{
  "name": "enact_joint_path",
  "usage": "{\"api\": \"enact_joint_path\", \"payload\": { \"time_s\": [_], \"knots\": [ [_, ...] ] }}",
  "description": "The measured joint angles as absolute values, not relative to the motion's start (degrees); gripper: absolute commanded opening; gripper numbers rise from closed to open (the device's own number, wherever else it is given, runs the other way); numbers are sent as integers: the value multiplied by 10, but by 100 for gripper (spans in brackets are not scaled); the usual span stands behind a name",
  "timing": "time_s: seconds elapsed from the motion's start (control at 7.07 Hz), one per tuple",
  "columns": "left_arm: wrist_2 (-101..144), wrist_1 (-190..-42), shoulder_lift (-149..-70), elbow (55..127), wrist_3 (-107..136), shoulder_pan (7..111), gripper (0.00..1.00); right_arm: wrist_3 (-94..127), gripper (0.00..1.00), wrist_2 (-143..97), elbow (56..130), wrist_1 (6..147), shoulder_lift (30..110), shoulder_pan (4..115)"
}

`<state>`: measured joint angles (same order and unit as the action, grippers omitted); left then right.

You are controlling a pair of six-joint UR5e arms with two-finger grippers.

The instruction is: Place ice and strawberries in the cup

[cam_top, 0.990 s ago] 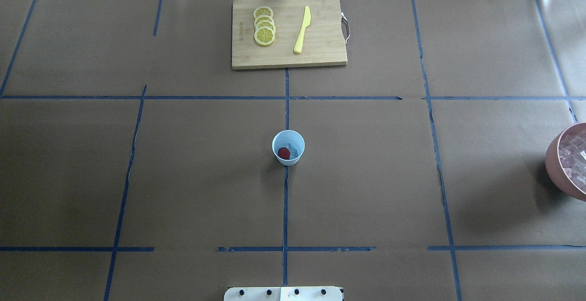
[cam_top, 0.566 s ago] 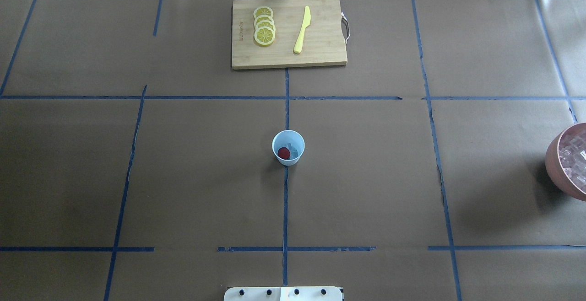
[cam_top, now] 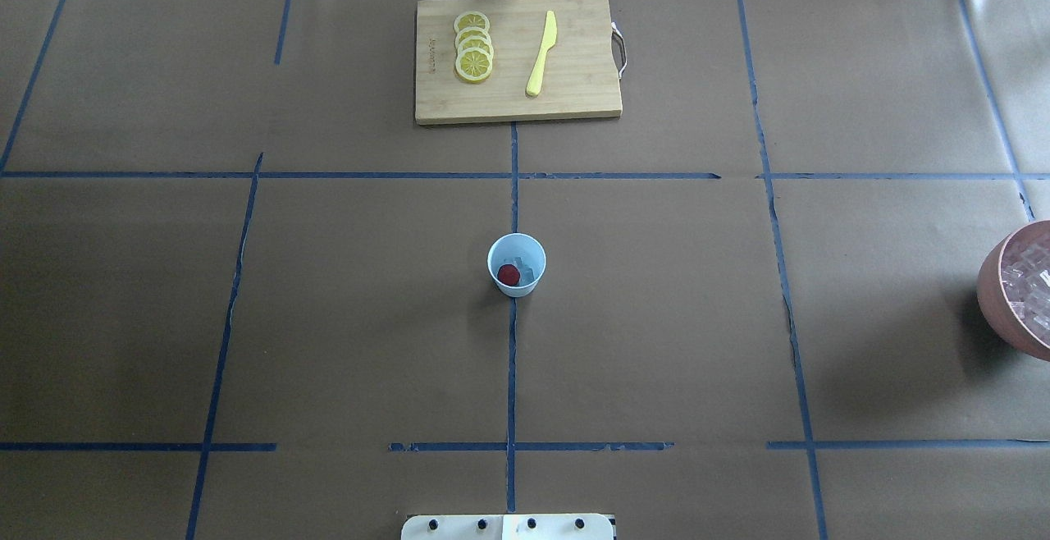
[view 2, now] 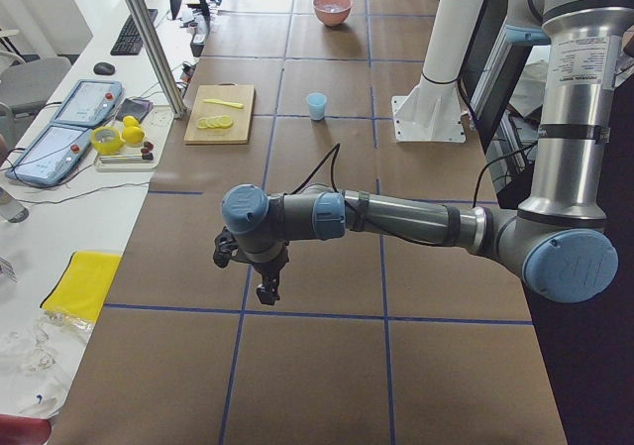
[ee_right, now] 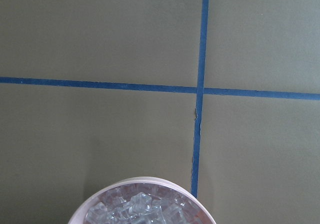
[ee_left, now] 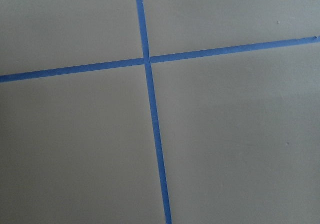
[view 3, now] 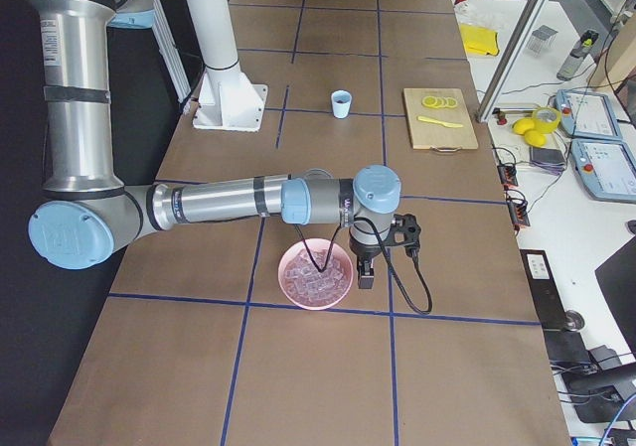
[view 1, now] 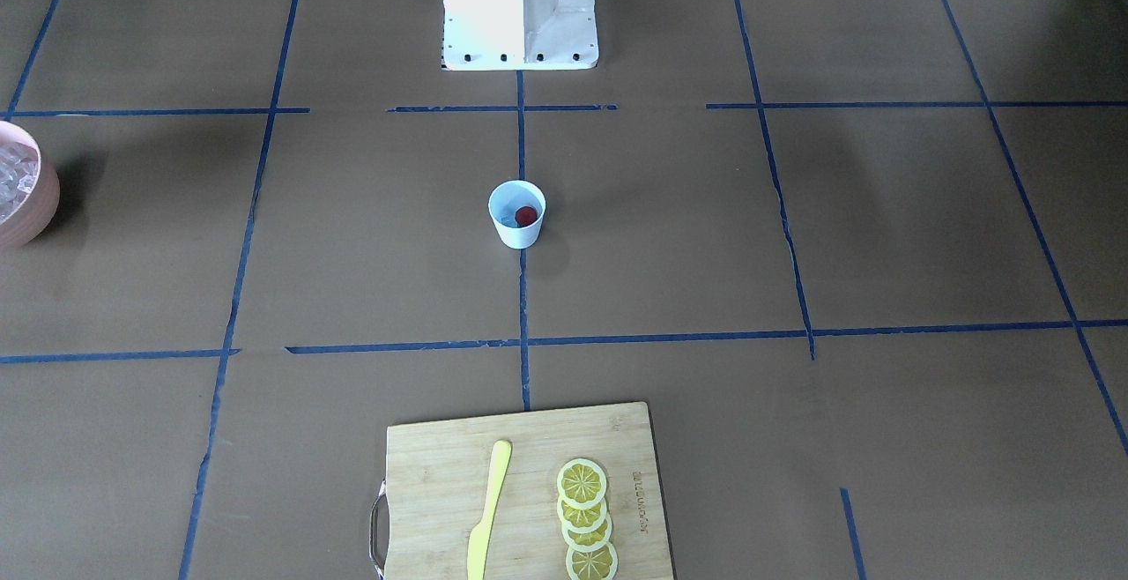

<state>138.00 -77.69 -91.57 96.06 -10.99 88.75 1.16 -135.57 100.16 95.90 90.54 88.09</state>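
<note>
Left claw (view 2: 267,291): points down over bare worktop (cam_top: 328,318), well apart from the cup (cam_top: 517,265), out on the robot's left. It is seen only side-on, so I cannot tell whether it is parted or clenched.
Right claw (view 3: 365,275): points down, well apart from the cup on the robot's right. Its grip cannot be told either.
Cup: upright on a blue tape line, straight ahead of the robot's base.
Strawberry (cam_top: 508,274): inside the cup, against its left wall.
Ice (cam_top: 531,271): faint pale cubes inside the cup, beside the berry.
Pink bowl (cam_top: 991,298): far right of the cup, heaped with more cubes.
Cutting board (cam_top: 582,72): beyond the cup, carrying overlapping lemon slices (cam_top: 473,48) and a yellow knife (cam_top: 541,54).
</note>
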Motion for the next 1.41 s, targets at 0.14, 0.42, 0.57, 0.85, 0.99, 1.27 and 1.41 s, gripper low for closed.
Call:
{"api": "enact_joint_path", "payload": {
  "time_s": [0.14,0.42,0.57,0.85,0.99,1.27,1.41],
  "knots": [
    [1380,-777,-916,960,-110,884,100,12,99,-1361,1006,959,906,879],
    [1380,-777,-914,963,-110,877,100,12,99,-1367,1029,959,908,878],
    [1381,-776,-911,971,-110,876,100,12,99,-1367,1036,958,908,878],
    [1383,-776,-907,989,-111,865,100,11,99,-1367,1042,958,911,878],
    [1383,-776,-907,994,-110,859,100,11,99,-1367,1044,958,913,878],
    [1384,-777,-908,1003,-110,849,100,12,99,-1368,1049,958,914,878],
    [1383,-777,-910,1004,-110,844,100,12,100,-1369,1050,958,912,878]
  ]
}}
